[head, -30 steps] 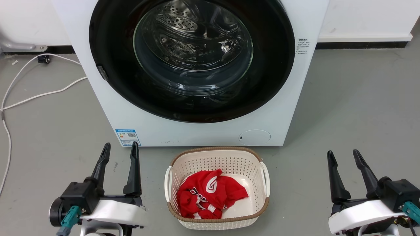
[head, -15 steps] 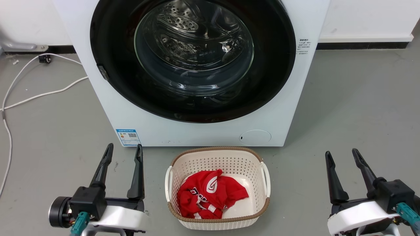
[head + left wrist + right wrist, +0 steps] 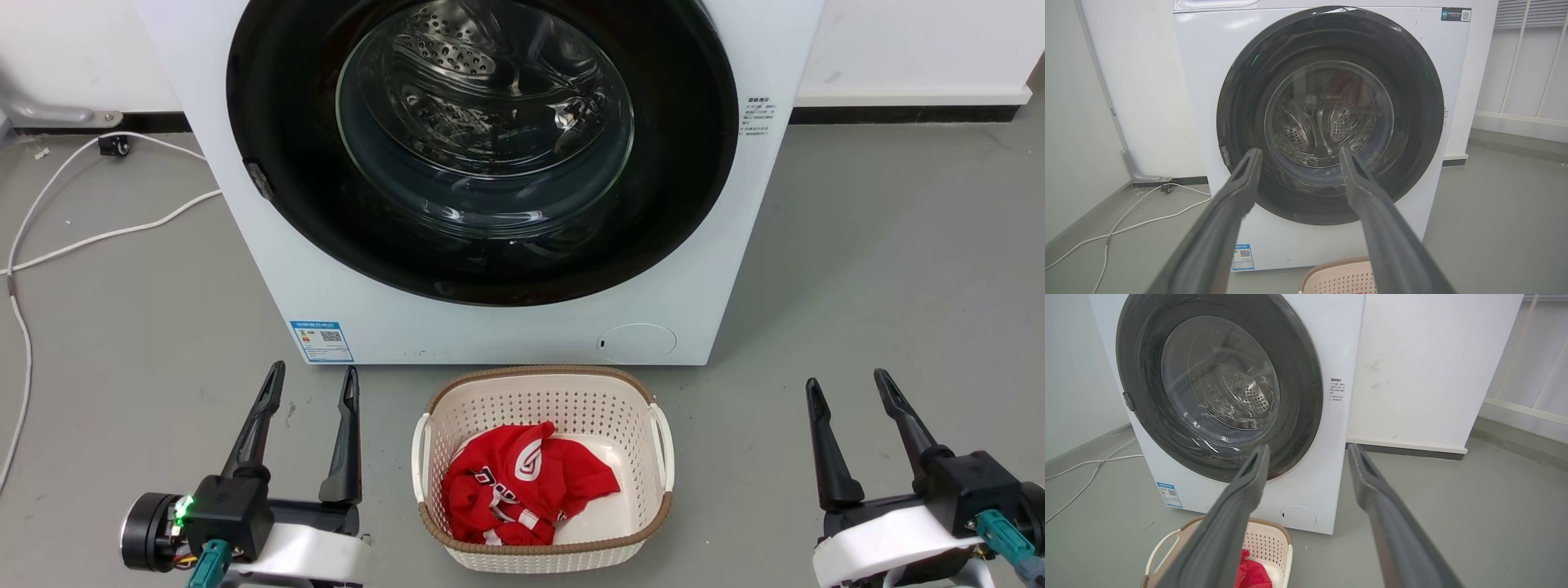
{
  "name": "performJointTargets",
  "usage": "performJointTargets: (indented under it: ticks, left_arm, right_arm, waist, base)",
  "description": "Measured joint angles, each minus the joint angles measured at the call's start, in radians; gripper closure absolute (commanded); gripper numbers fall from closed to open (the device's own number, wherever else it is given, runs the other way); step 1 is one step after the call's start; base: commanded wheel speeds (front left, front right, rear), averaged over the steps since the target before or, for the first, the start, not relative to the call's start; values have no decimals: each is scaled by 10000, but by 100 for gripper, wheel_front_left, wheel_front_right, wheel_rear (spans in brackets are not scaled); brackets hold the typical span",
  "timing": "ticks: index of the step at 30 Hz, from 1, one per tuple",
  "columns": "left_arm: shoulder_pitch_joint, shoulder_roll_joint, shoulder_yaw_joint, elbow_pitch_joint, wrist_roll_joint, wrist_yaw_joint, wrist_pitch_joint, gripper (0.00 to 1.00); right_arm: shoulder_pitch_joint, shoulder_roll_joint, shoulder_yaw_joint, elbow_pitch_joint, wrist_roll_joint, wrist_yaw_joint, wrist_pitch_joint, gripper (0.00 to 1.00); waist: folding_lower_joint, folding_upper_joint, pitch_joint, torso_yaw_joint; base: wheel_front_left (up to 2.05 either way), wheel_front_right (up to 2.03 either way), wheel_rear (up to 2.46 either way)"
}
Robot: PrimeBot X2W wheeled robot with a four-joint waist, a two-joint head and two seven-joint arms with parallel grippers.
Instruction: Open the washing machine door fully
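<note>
Washing machine [image 3: 1208, 61], white: washing machine door [image 3: 1412, 114] closed flush. Left pincer [image 3: 1298, 153] before it, fingers apart. Basket [image 3: 1337, 275] at its foot; cable [image 3: 1143, 222] to its left.

Saw glossy blk door [image 3: 482, 147] w/ clear glass, smooth white machine [image 3: 506, 331], matt perforated plastic basket [image 3: 543, 400], red cloth [image 3: 522, 482].
</note>
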Motion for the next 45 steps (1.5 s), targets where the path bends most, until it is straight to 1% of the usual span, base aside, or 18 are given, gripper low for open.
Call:
performJointTargets:
  ticks: [10, 18, 19, 20, 21, 27, 29, 31, 32, 35, 36, 39, 43, 45]
  left_arm:
    - [55, -213, 322, 182, 81, -309, -31, 0]
    - [55, -284, 472, 265, 111, -416, -31, 0]
    - [55, -293, 481, 267, 113, -443, -31, 0]
    - [55, -299, 495, 268, 121, -476, -31, 0]
    - [55, -305, 499, 268, 130, -485, -31, 0]
    - [55, -326, 546, 268, 157, -504, -31, 0]
    - [55, -334, 560, 268, 169, -533, -31, 0]
    - [55, -339, 573, 268, 171, -539, -31, 0]
    - [55, -341, 575, 268, 171, -548, -31, 0]
    - [55, -347, 591, 268, 171, -573, -31, 0]
    - [55, -353, 610, 276, 169, -575, -31, 0]
    - [55, -355, 623, 280, 153, -589, -31, 0]
    - [55, -359, 652, 284, 142, -600, -31, 0]
    - [54, -359, 660, 284, 125, -619, -31, 0]
  right_arm:
    - [5, 2, -13, 121, 228, 2, -86, 0]
    - [-3, 2, -12, 203, 322, 2, -134, 0]
    - [-4, 2, -23, 222, 466, 2, -155, 38]
    - [-4, 2, -21, 242, 562, 0, -169, 67]
    - [-4, 2, -12, 249, 571, 0, -174, 100]
    - [-8, 4, 44, 305, 836, 2, -240, 100]
    - [-11, 4, 65, 313, 1101, 2, -272, 100]
    - [-12, 4, 96, 341, 1647, 2, -359, 100]
    - [-16, 4, 115, 349, 2025, 2, -376, 100]
    - [-25, 4, 224, 504, 4196, 0, -485, 100]
    - [-53, 6, 378, 625, 6581, 0, -573, 100]
    - [-151, 8, 531, 688, 9083, 0, -637, 100]
    - [-438, 13, 633, 679, 13114, 0, -673, 100]
    - [-606, 13, 545, 639, 14822, 0, -690, 100]
  waist:
    - [0, 0, -3, 4]
    - [0, 0, -6, -6]
    - [0, 0, -6, -10]
    - [0, 0, -9, -12]
    - [0, 0, -7, -15]
    - [0, 0, 5, -28]
    - [0, 0, 9, -33]
    - [0, 0, 8, -36]
    - [0, 0, 6, -38]
    - [0, 0, -10, -45]
    - [0, 0, -35, -45]
    - [0, 0, -45, -53]
    - [0, 0, -39, -77]
    - [0, 0, -22, -93]
  base:
    - [0, 0, 0]
    - [0, 0, 0]
    - [0, 0, 0]
    - [0, 0, 0]
    - [0, 0, 0]
    - [0, 0, 0]
    - [0, 0, 0]
    - [0, 0, 0]
    - [0, 0, 0]
    - [0, 0, 0]
    - [0, 0, 0]
    - [0, 0, 0]
    - [0, 0, 0]
    - [0, 0, 0]
